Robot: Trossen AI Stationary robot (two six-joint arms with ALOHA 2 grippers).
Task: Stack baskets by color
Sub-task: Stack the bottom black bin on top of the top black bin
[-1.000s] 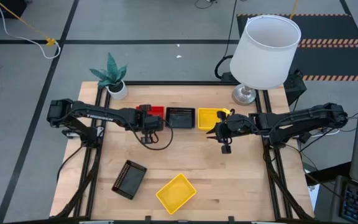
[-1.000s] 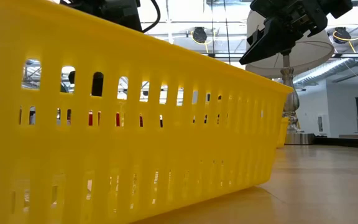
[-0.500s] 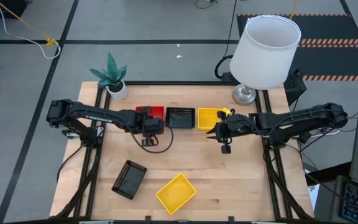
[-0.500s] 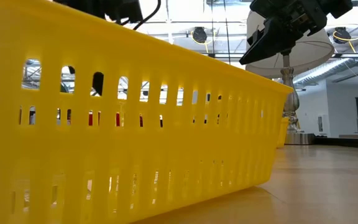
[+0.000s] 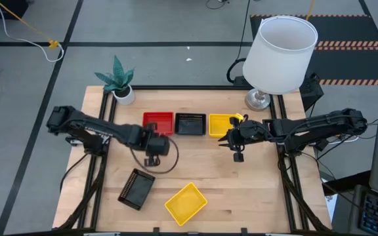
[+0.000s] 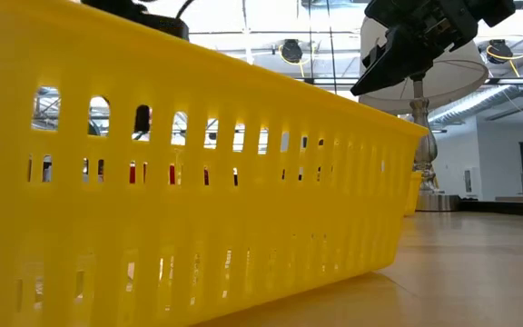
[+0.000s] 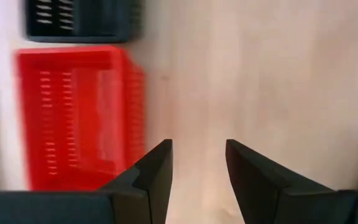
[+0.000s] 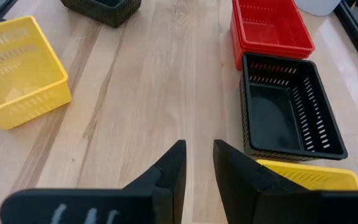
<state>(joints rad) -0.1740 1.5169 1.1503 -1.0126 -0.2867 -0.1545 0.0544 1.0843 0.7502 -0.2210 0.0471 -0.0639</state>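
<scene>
The left gripper (image 5: 151, 159) hangs over bare table just to 6 o'clock of the red stack (image 5: 157, 122), its fingers (image 7: 157, 171) parted with nothing between them. The right gripper (image 5: 237, 156) hovers at 6 o'clock of the yellow stack (image 5: 223, 124), its fingers (image 8: 169, 171) a narrow gap apart and empty. The three stacks sit in a row at the table's 12 o'clock edge, red then black (image 5: 190, 123) then yellow, close beside one another. Two baskets lie loose toward 6 o'clock: a black basket (image 5: 136, 188) at about 7 o'clock of the left gripper and a yellow basket (image 5: 186, 202) at about 5 o'clock of it, both askew to the table edges. These are thin moulded plastic, rectangular, shallow, with slotted walls and a smooth floor; I judge them light and fairly stiff, though a wall would flex a little under a hard squeeze, and glossy enough to slide on the wood (image 5: 202, 164) if nudged. The best hold looks to be a pinch over one long wall at its middle, one finger inside and one outside, so the basket hangs level and drops squarely into its stack.
</scene>
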